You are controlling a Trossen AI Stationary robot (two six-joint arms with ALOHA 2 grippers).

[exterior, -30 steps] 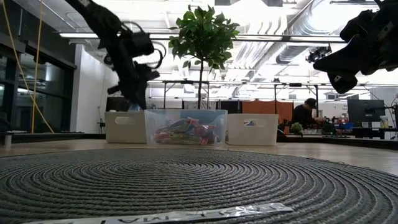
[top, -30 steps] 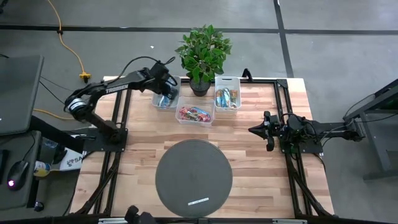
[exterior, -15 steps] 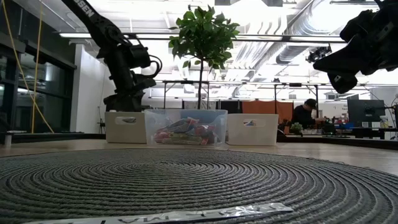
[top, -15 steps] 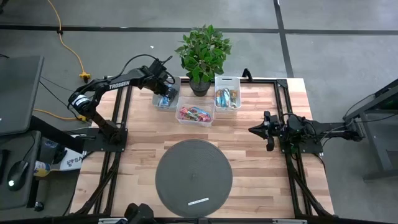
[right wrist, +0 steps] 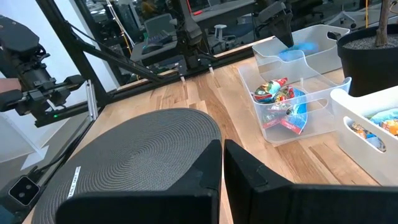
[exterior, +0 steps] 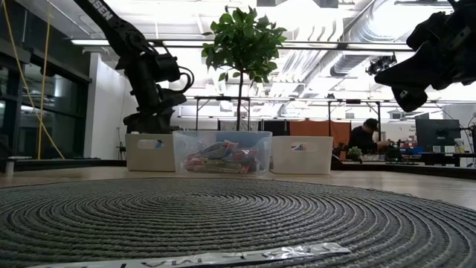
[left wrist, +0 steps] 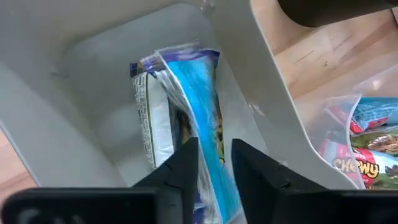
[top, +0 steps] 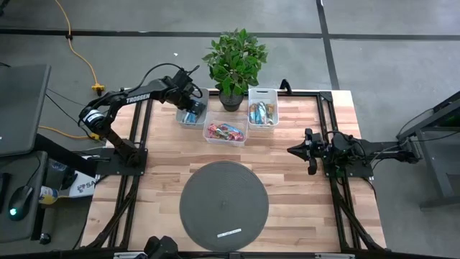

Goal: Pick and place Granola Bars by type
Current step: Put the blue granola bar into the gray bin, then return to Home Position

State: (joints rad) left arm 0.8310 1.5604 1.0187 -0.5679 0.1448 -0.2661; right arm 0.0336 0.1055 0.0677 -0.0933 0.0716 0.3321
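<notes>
My left gripper (top: pixel 192 103) reaches down into the white far-left bin (top: pixel 184 119), slightly open around a light blue granola bar (left wrist: pixel 202 106). A second blue-and-white bar (left wrist: pixel 149 118) lies on the bin floor beside it. The clear middle bin (top: pixel 224 132) holds red/pink bars (right wrist: pixel 278 99), and the white right bin (top: pixel 262 114) holds tan-orange and blue bars. In the low view the left gripper's fingers are hidden behind the left bin's wall (exterior: pixel 151 152). My right gripper (top: pixel 310 152) hovers shut above the table's right side. My left gripper has the light blue bar loosely between its two fingers (left wrist: pixel 186 168) at the bar's near end (left wrist: pixel 214 177), coming from above and pointing down. The bar runs on away from the fingers, along them. Its far end (left wrist: pixel 186 59) rests inside the bin, over the other bar.
A potted plant (top: pixel 236 61) stands just behind the bins, close to the left arm. A round dark woven mat (top: pixel 223 204) with a thin white strip label (top: pixel 230 232) covers the near middle of the table. Bare wood shows on both sides of it.
My left gripper went down from above the left bin's rim into the bin, carrying the blue bar with it. It has kept still for the last half second.
</notes>
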